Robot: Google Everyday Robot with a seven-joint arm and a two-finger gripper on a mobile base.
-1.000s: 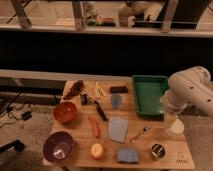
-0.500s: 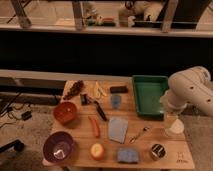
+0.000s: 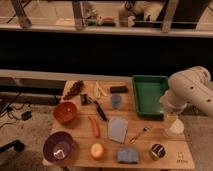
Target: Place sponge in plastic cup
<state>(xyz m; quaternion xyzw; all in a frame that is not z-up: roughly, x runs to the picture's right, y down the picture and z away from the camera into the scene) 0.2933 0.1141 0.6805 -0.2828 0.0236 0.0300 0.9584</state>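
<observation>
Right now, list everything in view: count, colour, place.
wooden table: one, tan, centre
rectangular soft sponge: one, blue-grey, front edge
small plastic cup: one, light-blue, table's middle
plastic tray: one, green, back right
round bowl: one, orange-red, left side
larger round bowl: one, purple, front left
metal cup: one, shiny silver, front right
flat sheet: one, pale-blue, centre front
round fruit: one, yellow-orange, front edge
small items: several, mostly dark, table's back
gripper finger: one, cream-white, right edge
robot arm: one, white, right side
tool: one, pale, by gripper finger
</observation>
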